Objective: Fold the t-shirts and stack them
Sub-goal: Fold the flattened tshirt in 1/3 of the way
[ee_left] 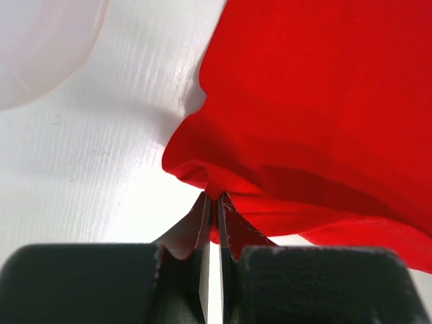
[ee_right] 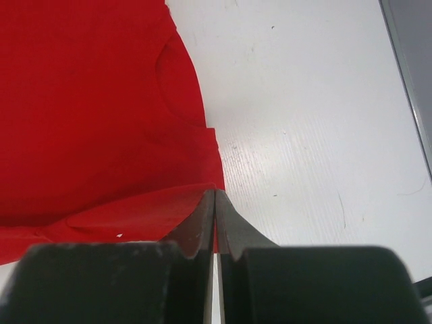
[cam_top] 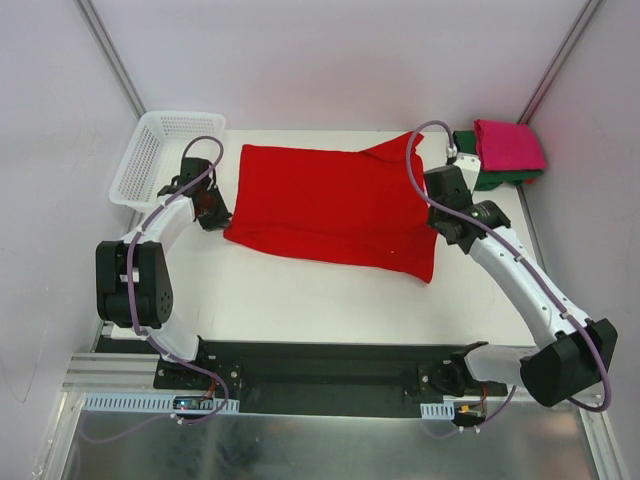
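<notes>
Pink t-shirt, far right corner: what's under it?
A folded dark green t-shirt lies under the pink t-shirt; only its left and near edges show. The rest is covered, so whether anything else sits in the stack cannot be told.

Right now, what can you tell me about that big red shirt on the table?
The red t-shirt is plain, bright, soft-looking cloth, spread mostly flat across the white table in a rough rectangle. Its left edge is bunched and pinched in the shut left end effector; its right edge is pinched in the shut right end effector.
</notes>
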`<state>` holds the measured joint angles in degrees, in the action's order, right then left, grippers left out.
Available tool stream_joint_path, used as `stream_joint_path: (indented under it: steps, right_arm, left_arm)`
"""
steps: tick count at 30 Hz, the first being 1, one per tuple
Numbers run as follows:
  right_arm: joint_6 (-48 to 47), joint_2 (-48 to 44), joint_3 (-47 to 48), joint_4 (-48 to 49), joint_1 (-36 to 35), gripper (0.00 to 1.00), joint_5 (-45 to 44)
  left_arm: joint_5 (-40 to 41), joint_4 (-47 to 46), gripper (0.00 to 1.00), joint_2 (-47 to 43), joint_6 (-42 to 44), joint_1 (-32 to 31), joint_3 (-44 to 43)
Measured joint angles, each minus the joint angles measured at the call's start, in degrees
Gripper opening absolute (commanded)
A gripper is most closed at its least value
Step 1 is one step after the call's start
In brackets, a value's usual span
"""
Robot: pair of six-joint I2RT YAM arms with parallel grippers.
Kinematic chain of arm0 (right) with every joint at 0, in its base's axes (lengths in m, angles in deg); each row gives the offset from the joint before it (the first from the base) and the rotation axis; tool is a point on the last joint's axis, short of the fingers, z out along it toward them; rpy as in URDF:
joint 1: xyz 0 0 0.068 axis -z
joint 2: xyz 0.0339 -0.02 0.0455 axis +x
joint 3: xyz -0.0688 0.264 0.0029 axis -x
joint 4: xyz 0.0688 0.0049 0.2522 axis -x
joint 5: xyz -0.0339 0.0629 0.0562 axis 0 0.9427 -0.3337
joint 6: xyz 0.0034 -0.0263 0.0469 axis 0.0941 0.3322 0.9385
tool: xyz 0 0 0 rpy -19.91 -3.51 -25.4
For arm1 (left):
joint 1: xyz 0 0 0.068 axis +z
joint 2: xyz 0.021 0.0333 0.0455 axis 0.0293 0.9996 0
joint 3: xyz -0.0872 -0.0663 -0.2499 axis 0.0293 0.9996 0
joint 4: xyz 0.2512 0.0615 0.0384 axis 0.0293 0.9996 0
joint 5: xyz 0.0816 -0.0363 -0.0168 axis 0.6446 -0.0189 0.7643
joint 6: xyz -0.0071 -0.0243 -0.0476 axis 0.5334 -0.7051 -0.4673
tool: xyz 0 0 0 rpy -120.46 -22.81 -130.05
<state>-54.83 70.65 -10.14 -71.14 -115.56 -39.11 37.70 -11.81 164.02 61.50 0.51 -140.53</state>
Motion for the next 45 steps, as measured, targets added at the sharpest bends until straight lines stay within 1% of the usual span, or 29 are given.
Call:
stream_joint_path:
  steps: [11, 26, 45]
  right_arm:
    - [-1.79, 4.57, 3.85, 1.66, 4.33, 0.01, 1.95]
    - [-2.89, 9.77, 9.44, 3.76, 8.48, 0.01, 4.13]
    - [-5.68, 18.91, 18.56, 6.82, 10.01, 0.01, 7.08]
  left_arm:
    - [-1.77, 0.61, 0.0, 0.39, 0.44, 1.44, -2.27]
    - [-3.06, 1.46, 0.0, 5.27, 0.79, 2.78, -6.23]
    - [-4.2, 1.55, 0.0, 11.1, 0.79, 2.78, -13.0]
